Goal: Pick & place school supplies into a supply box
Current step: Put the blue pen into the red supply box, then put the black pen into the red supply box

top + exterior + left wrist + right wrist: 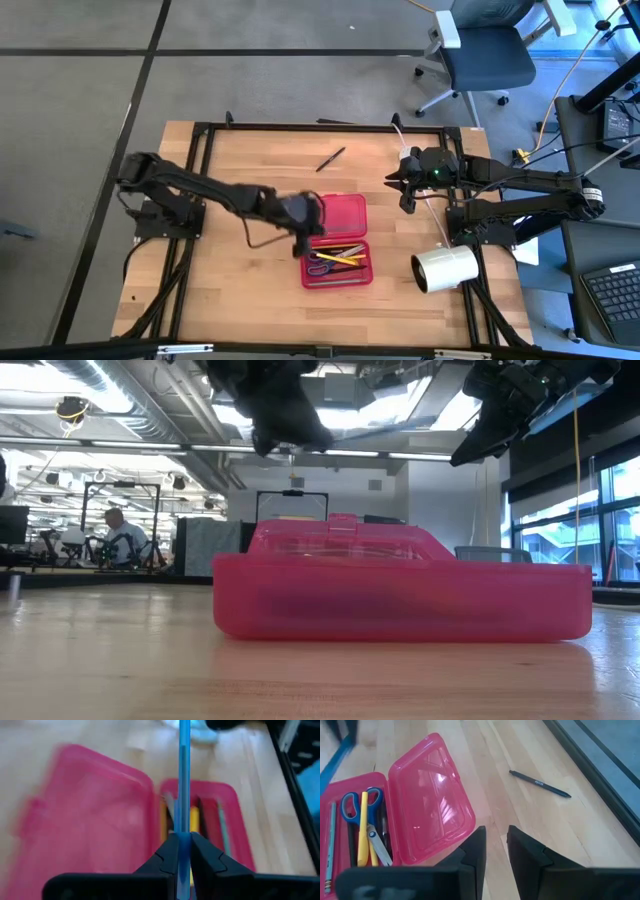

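The red supply box (338, 268) lies open on the table, its lid (432, 795) folded flat beside the tray. In the tray lie blue-handled scissors (355, 802), a yellow pen (363, 827) and a green pencil (330, 845). My left gripper (303, 232) hovers over the box's left edge, shut on a blue pen (184, 775). My right gripper (495, 847) waits to the right of the lid, above the table, open with nothing between its fingers. A black pen (331, 158) lies flat on the wood beyond the box. My left gripper pinches the blue pen between its two fingers (167, 852), at a spot (184, 831) near one end. The pen runs along the fingers and sticks out far past their tips. It is lifted clear, slanting down over the open tray (235, 820).
A big white roll (445, 268) lies right of the box near the right arm's base. Black frame rails (205, 160) border the tabletop. Bare wood spreads left of and in front of the box. A person (118, 532) sits far off in the room.
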`<action>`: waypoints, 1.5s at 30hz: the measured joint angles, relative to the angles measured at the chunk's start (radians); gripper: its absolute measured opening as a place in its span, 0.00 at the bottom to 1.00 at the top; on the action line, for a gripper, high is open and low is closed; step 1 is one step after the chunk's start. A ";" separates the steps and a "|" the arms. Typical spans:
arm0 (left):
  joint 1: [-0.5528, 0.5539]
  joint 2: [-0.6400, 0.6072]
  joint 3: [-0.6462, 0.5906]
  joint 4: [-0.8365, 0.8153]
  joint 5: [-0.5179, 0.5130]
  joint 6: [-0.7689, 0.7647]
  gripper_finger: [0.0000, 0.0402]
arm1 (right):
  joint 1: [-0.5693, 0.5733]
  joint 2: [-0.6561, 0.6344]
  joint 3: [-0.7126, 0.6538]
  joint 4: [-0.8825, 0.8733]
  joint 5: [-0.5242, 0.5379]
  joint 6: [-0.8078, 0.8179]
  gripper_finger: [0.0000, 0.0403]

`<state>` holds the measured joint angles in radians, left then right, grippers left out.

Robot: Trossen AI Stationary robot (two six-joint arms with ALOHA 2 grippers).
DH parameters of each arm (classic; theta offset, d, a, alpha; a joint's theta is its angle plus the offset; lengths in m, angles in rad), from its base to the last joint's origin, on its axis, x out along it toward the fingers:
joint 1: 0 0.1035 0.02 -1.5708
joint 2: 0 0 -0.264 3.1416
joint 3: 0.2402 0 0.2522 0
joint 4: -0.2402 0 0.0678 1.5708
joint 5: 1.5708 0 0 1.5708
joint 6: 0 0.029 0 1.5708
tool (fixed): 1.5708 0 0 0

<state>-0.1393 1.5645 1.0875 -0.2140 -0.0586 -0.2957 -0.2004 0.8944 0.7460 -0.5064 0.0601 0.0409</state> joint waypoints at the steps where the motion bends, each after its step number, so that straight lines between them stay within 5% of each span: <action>1: -0.020 0.028 0.013 -0.003 0.000 -0.018 0.04 | 0.000 0.000 0.000 0.000 0.000 0.000 0.21; 15: -0.161 0.303 0.105 -0.052 0.079 -0.266 0.04 | 0.000 0.000 0.000 -0.025 0.000 0.002 0.21; 45: -0.140 0.334 0.107 -0.048 0.078 -0.246 0.13 | 0.000 0.000 0.000 -0.048 0.000 0.002 0.21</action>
<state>-0.2798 1.8988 1.1942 -0.2619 0.0196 -0.5415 -0.2001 0.8944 0.7460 -0.5549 0.0597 0.0433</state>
